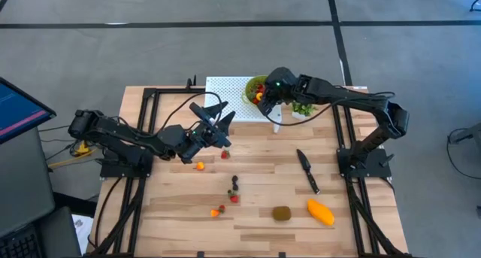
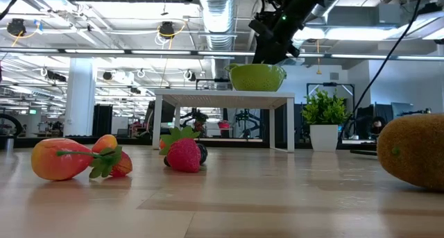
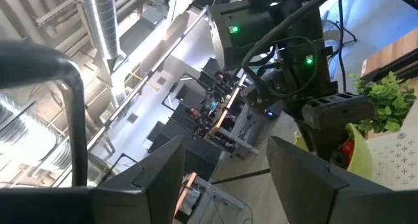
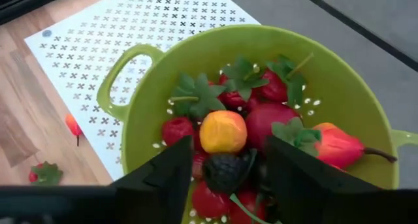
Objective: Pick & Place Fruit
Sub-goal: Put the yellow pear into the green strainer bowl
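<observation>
High view: right gripper [image 1: 261, 95] over green perforated plastic colander [image 1: 251, 87] at 12 o'clock; left gripper [image 1: 219, 125] parted, empty, left of centre; brown oval kiwi [image 1: 282, 213] and orange-yellow mango [image 1: 321, 212] at 5 o'clock.
Right wrist view: fingers apart above heaped red, orange and dark berries [image 4: 225, 134], gripping nothing.

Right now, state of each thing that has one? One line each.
Right hand: open, empty, over the green colander.
Left hand: open, empty, raised off the table.
Green colander: upright on the white stand, holding fruit.
Kiwi: loose on the table.
Mango: loose on the table.
Knife: lying flat.
Potted plant: upright.
</observation>
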Robot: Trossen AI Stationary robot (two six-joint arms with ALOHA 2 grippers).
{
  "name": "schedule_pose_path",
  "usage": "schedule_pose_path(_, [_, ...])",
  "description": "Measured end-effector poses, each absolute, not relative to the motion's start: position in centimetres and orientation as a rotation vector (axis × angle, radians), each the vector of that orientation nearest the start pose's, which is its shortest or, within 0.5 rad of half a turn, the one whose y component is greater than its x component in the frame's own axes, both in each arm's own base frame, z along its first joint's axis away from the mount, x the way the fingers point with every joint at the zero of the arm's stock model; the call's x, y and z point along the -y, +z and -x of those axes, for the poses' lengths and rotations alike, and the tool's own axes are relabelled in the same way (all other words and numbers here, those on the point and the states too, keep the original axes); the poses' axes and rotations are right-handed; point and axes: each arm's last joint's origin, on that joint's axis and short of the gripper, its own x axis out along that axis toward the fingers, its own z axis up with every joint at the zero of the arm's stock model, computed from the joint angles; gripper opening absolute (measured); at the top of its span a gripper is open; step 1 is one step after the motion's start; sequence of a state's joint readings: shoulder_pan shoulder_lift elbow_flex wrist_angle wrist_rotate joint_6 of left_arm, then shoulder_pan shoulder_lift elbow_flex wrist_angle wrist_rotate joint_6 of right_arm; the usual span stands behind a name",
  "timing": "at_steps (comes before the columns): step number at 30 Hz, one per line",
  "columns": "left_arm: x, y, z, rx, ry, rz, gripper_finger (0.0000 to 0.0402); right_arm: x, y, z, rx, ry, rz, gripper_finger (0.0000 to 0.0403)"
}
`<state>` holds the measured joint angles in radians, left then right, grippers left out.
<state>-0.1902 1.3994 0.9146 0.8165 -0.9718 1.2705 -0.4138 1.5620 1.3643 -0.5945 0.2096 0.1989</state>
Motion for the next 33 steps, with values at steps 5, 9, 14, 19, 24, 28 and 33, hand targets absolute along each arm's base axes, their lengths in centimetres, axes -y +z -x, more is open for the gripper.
schedule_pose_path(5, [3.4, 33.0, -29.8, -0.256, 0.844, -1.001, 0.0209, 13.9, 32.4, -30.2, -0.744, -0.669, -0.268, 0.0223])
schedule_pose_path(9, [3.6, 32.9, -29.7, -0.267, 0.853, -0.994, 0.0209, 12.6, 35.6, -30.0, -0.696, -0.637, -0.258, 0.0231])
schedule_pose_path(14, [4.5, 32.9, -29.5, -0.268, 0.841, -0.989, 0.0209, 8.5, 39.5, -30.2, -0.553, -0.532, -0.275, 0.0218])
schedule_pose_path(19, [5.8, 32.8, -29.2, -0.295, 0.845, -0.986, 0.0209, 3.2, 40.8, -30.6, -0.512, -0.369, -0.261, 0.0193])
schedule_pose_path(24, [7.2, 32.8, -28.8, -0.269, 0.813, -0.948, 0.0209, -2.4, 40.4, -31.0, -0.538, -0.239, -0.232, 0.0163])
schedule_pose_path(28, [8.3, 31.9, -28.5, -0.223, 0.771, -0.854, 0.0209, -6.8, 39.6, -30.4, -0.577, -0.237, -0.182, 0.0135])
schedule_pose_path(33, [10.3, 29.6, -27.6, -0.140, 0.626, -0.745, 0.0209, -10.9, 38.8, -29.3, -0.602, -0.241, -0.114, 0.0103])
